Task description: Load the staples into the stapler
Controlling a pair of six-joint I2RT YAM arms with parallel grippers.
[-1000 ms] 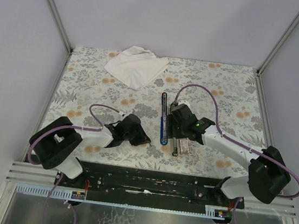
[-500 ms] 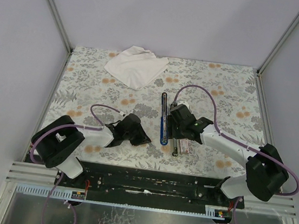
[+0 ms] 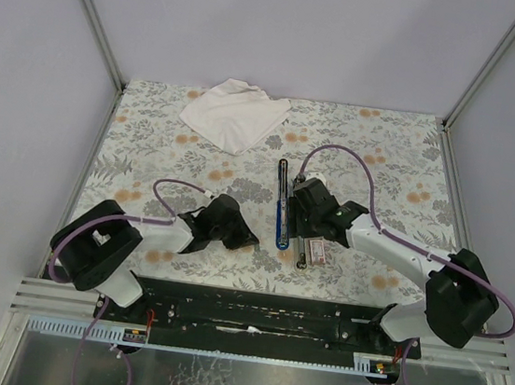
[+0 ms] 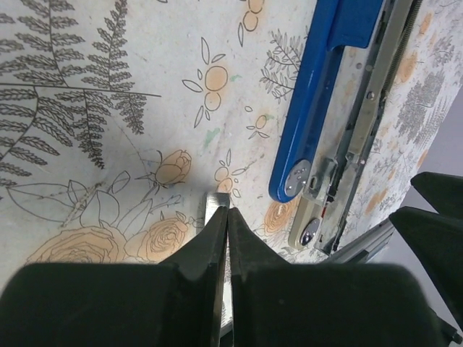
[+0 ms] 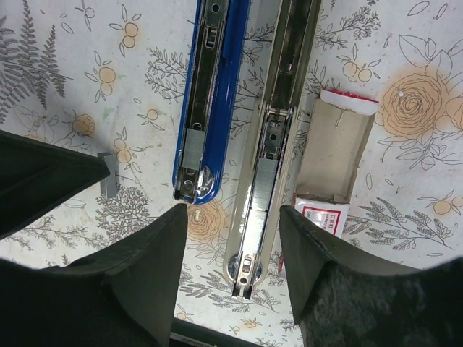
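top view. table [image 3: 151, 142] with a flowered cover. white cloth [image 3: 234, 115], crumpled, at the far side, well apart from both arms. two staplers, lying side by side near the middle, their lengths running far to near: a blue one [image 3: 282, 226] on the left, a grey-beige one just beside it on the right. staple box [image 3: 318, 251], small, red-and-white label, on the table just beside the grey-beige stapler's near end. right gripper [image 3: 302, 224] low over the grey-beige stapler and the box. left gripper [image 3: 251, 241] low over the table, left of the blue stapler's near end and apart from it.

left wrist view. left gripper's jaws pressed together, no gap showing. a short silvery staple strip [image 4: 215, 201] is pinched at their tips; whether it touches the cover, cannot tell. the blue stapler's rounded near end and the grey-beige stapler lie to the right, apart from the strip.

right wrist view. right gripper's jaws stand wide, holding nothing. the grey-beige stapler's near end lies between them. staple box open, plain card inside showing, label end toward the camera, right of the grey-beige stapler. the staple strip shows at the far left, at the tip of the left gripper, apart from the blue stapler.
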